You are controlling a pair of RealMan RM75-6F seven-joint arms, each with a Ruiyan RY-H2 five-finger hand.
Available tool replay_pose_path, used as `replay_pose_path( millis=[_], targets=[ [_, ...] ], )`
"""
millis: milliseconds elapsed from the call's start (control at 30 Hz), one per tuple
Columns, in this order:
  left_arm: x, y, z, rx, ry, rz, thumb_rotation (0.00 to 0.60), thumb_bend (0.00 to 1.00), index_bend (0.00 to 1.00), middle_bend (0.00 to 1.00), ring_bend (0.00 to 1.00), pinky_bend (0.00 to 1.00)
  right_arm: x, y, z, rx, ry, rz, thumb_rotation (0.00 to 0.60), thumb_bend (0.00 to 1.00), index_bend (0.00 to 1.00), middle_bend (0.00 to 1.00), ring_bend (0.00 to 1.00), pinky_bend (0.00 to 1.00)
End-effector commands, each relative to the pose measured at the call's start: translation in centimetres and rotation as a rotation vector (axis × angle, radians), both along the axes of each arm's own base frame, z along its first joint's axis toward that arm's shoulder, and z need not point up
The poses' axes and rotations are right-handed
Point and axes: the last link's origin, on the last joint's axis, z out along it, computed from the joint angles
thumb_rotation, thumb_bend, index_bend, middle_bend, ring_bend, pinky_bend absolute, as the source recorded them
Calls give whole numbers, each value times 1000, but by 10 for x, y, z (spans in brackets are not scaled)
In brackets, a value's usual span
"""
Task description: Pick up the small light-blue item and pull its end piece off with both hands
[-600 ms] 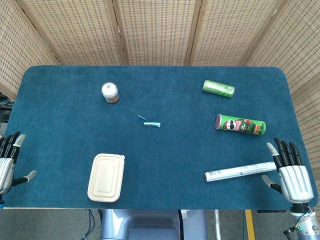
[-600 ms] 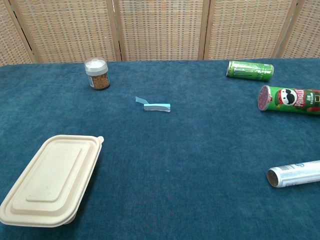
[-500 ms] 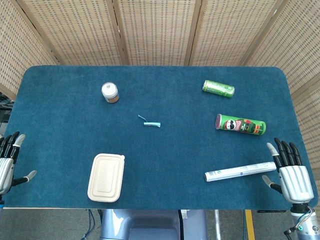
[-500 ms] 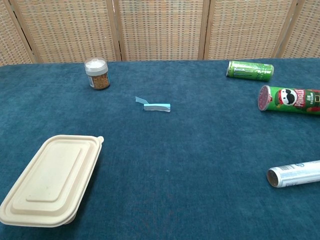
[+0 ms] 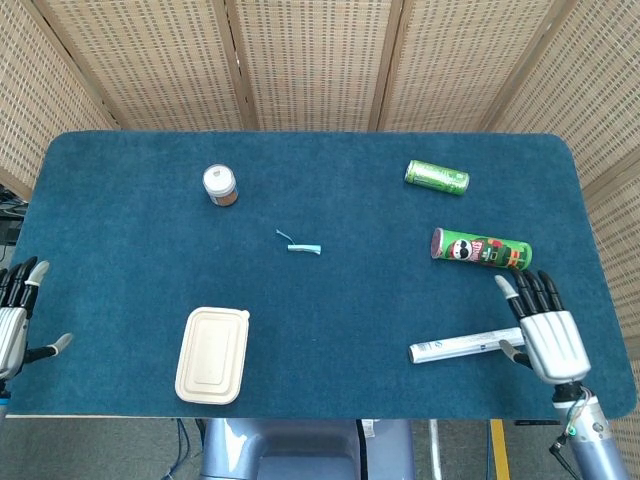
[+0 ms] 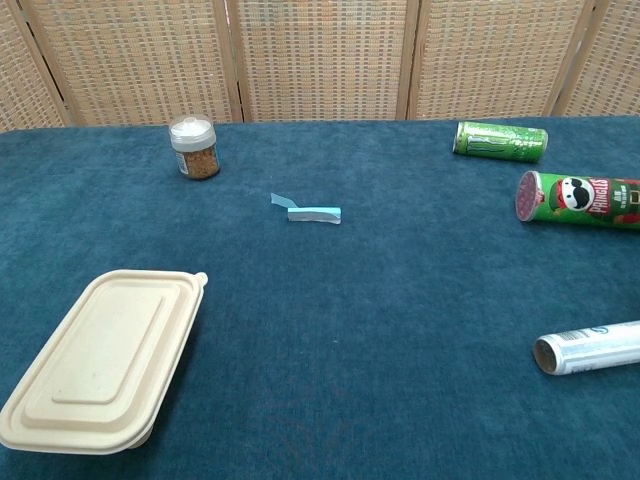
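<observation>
Reach step — small light-blue capped item (image 5: pixel 303 247) lies untouched mid-worktop. Left robot hand (image 5: pixel 12 325) and right robot hand (image 5: pixel 541 327) both empty, fingers spread — next, close in on it.

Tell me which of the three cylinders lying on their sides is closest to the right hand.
The silver tube, at the near right. The right hand overlaps its far end in the head view; the green chip can and the green drink can lie farther up the table.

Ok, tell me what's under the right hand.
The right hand covers the far end of the silver tube; around it only blue table cloth shows. Whether they touch is unclear.
</observation>
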Motion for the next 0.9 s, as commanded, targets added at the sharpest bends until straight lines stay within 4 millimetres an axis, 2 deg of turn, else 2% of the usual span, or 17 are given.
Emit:
replay_pose_path(
  millis=[33,67,100,267,400,600,767,900],
  targets=[
    [-1,3,-1,3,-2,8,600,36,0,0,0,0,42,-46,-18,118,-8,1,600,0,0,0,0,0],
    [-2,4,-1,4,-2,12,600,36,0,0,0,0,55,-57,-25,154,-35,-1,600,0,0,0,0,0],
    [-3,5,-1,8,0,15,600,37,0,0,0,0,74,-78,-36,204,-69,-4,600,0,0,0,0,0],
    [-5,8,0,23,0,20,600,39,0,0,0,0,113,-124,-72,268,-68,-24,600,0,22,0,0,0],
    [-7,12,1,33,1,38,600,41,0,0,0,0,141,-157,-114,320,-78,-71,600,0,162,0,0,0],
    [-11,17,0,37,11,64,600,42,0,0,0,0,175,-186,-155,321,-82,-113,600,0,319,0,0,0],
    [-16,23,0,47,18,93,600,44,0,0,0,0,203,-206,-182,290,-53,-115,600,106,350,0,0,0],
    [-18,25,0,48,19,110,600,47,0,0,0,0,212,-215,-198,276,-30,-135,600,147,372,0,0,0]
  ],
)
